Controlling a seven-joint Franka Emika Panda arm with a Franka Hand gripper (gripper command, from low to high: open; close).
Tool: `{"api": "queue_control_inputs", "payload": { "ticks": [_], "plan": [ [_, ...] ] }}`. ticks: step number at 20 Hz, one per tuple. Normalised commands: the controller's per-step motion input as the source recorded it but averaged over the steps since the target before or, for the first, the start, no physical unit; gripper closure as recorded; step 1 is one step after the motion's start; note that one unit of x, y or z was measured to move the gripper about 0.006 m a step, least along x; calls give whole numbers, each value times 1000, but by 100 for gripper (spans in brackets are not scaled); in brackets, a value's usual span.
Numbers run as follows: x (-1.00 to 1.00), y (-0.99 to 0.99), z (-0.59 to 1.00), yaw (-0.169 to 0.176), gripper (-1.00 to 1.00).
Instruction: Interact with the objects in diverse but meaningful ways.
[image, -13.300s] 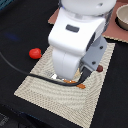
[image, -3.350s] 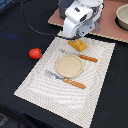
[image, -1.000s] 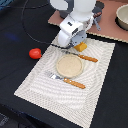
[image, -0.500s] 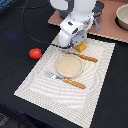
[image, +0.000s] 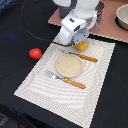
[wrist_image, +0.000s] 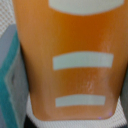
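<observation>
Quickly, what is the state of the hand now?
Hand: down at the orange block; open or closed cannot be told.

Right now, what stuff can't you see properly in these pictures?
- Gripper: exterior view, hidden behind the arm's white body.
- Orange block: exterior view, partly covered by the arm.
- Orange block: wrist view, blurry, cut off by the edges.
- Grey pot: exterior view, cut off at the edge.
</observation>
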Motion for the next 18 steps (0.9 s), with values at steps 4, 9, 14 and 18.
{"api": "queue_control_inputs", "payload": {
  "ticks": [4,9,14,18],
  "plan": [
    [-1000,-194,827,-52,100],
    [-1000,-204,798,-51,100],
    [-899,-315,597,-86,100],
    [-802,-430,194,-106,100]
  ]
}}
